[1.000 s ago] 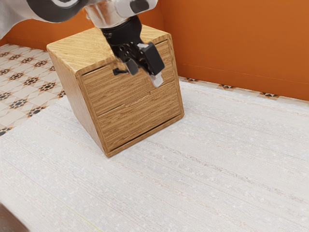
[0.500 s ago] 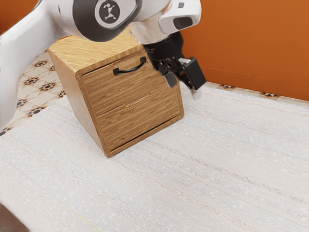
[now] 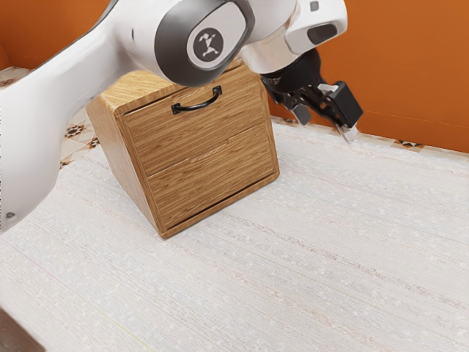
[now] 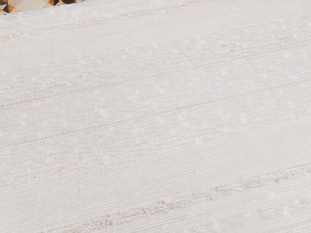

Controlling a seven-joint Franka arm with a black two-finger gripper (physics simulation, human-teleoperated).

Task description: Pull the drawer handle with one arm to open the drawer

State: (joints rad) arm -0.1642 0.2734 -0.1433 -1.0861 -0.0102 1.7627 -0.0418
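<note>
**A:** Where did we log the gripper [image 3: 326,122]?

**B:** Past the cabinet's [image 3: 121,150] corner, toward the exterior view's right, hanging over the pale surface [image 3: 330,242]. The fingers [image 3: 344,108] stood apart with nothing between them. The wrist view looked down on the surface weave [image 4: 155,126], with a sliver of tiles [image 4: 14,5] at one corner.

**A:** And the handle [image 3: 196,102]?

**B:** A black bar high on the top drawer [image 3: 201,136], well apart from the gripper. The drawer sat flush with the cabinet front, so we judged the pull not yet begun.

**A:** How should we do the approach?

**B:** We thought the hand should swing toward the drawer front and square up to it. The open fingers would go above and below the bar near its middle. We would close firmly, then draw straight out along the drawer's line. An off-axis pull could bind the drawer or drag the whole cabinet across the surface.

**A:** Anything in the way?

**B:** The cabinet's near corner lay between gripper and handle, so we would go around it, not across. The arm [image 3: 73,103] overhung the cabinet top. The wall [image 3: 410,59] stood close behind the gripper. The lower drawer [image 3: 216,180] showed no handle we could make out. Tiles [image 3: 73,132] lay beyond the cabinet.
</note>
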